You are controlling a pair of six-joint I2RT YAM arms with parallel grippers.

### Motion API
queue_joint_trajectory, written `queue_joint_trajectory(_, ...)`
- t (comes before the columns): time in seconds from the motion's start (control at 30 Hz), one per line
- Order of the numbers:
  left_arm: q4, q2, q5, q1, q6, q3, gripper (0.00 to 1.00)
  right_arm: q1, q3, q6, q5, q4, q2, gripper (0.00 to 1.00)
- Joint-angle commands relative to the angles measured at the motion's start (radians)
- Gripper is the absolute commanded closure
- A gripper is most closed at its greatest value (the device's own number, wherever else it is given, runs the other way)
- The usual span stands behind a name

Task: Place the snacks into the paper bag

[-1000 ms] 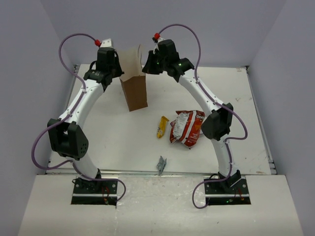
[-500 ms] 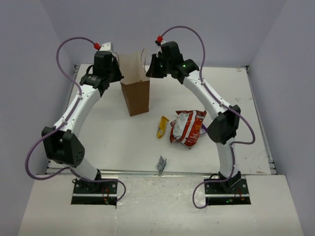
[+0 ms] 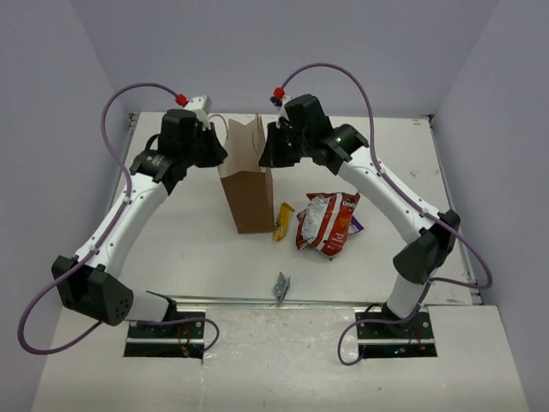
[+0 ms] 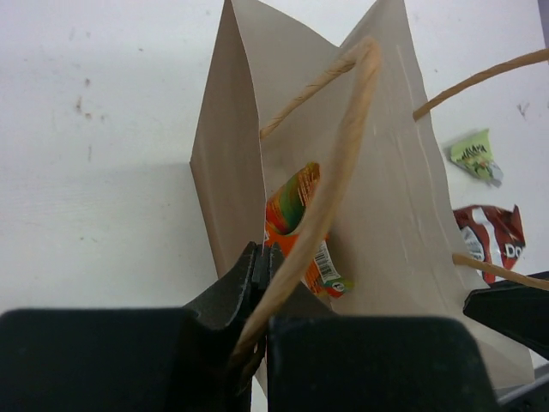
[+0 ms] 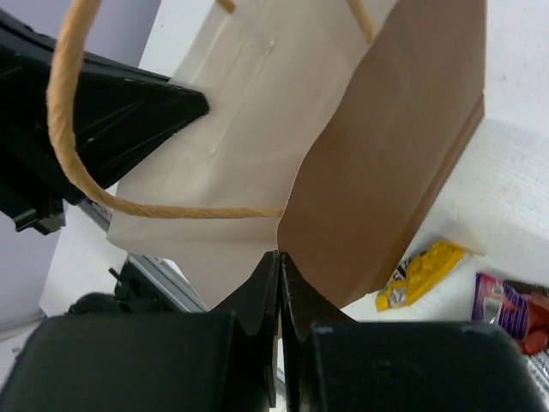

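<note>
The brown paper bag [image 3: 249, 193] is upright at mid-table, held by both grippers at its top rim. My left gripper [image 3: 218, 154] is shut on the left rim [image 4: 260, 254], with a loop handle [image 4: 343, 163] running past its fingers. My right gripper [image 3: 271, 154] is shut on the right rim [image 5: 280, 257]. The orange packet [image 4: 294, 225] lies inside the bag [image 4: 403, 215]. The yellow bar [image 3: 283, 221] lies just right of the bag, with the red-and-white chip bag [image 3: 328, 223] beyond it and the purple packet [image 3: 355, 225] partly under that. The pale green packet [image 4: 471, 154] lies on the table past the bag.
A small grey foil scrap [image 3: 280, 287] lies near the table's front edge. The right wrist view shows the yellow bar [image 5: 419, 275] and the purple packet [image 5: 497, 302] beside the bag's brown side [image 5: 403, 154]. Walls enclose the table on three sides.
Both arms have carried the bag from the back of the table toward the front and a little right, so it now sits next to the yellow bar. Both grips stayed shut.
</note>
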Motion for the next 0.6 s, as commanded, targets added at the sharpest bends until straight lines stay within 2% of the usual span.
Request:
queue_joint_trajectory(0.0, 0.018, -0.049, 0.082, -0.043, 0.016, -0.028, 1.0, 0.018, -0.036, 0.01, 0.021, -0.006, -0.101, 1.0)
queue_joint_trajectory(0.23, -0.013, -0.097, 0.102, -0.06, 0.016, -0.066, 1.0, 0.066, -0.122, 0.049, 0.051, -0.051, -0.19, 1.0)
queue_joint_trajectory(0.27, -0.021, -0.107, 0.102, -0.061, 0.016, -0.069, 1.0, 0.069, -0.131, 0.056, 0.056, -0.056, -0.198, 0.88)
queue_joint_trajectory(0.3, -0.024, -0.114, 0.101, -0.061, 0.018, -0.074, 0.98, 0.069, -0.142, 0.063, 0.061, -0.056, -0.21, 0.62)
queue_joint_trajectory(0.33, -0.027, -0.123, 0.099, -0.061, 0.021, -0.08, 0.9, 0.07, -0.157, 0.069, 0.065, -0.056, -0.218, 0.57)
queue_joint_trajectory(0.37, -0.027, -0.127, 0.095, -0.061, 0.022, -0.081, 0.75, 0.07, -0.165, 0.072, 0.068, -0.054, -0.223, 0.54)
queue_joint_trajectory(0.43, -0.035, -0.132, 0.087, -0.061, 0.024, -0.078, 0.65, 0.07, -0.168, 0.079, 0.077, -0.056, -0.229, 0.48)
queue_joint_trajectory(0.47, -0.039, -0.135, 0.084, -0.061, 0.024, -0.071, 0.41, 0.07, -0.164, 0.083, 0.091, -0.059, -0.23, 0.39)
queue_joint_trajectory(0.5, -0.044, -0.134, 0.069, -0.061, 0.018, -0.065, 0.29, 0.07, -0.152, 0.087, 0.099, -0.071, -0.232, 0.35)
queue_joint_trajectory(0.53, -0.056, -0.137, 0.058, -0.061, 0.015, -0.057, 0.08, 0.07, -0.145, 0.087, 0.107, -0.075, -0.238, 0.33)
queue_joint_trajectory(0.57, -0.061, -0.137, 0.053, -0.061, 0.013, -0.043, 0.0, 0.07, -0.141, 0.086, 0.126, -0.083, -0.244, 0.3)
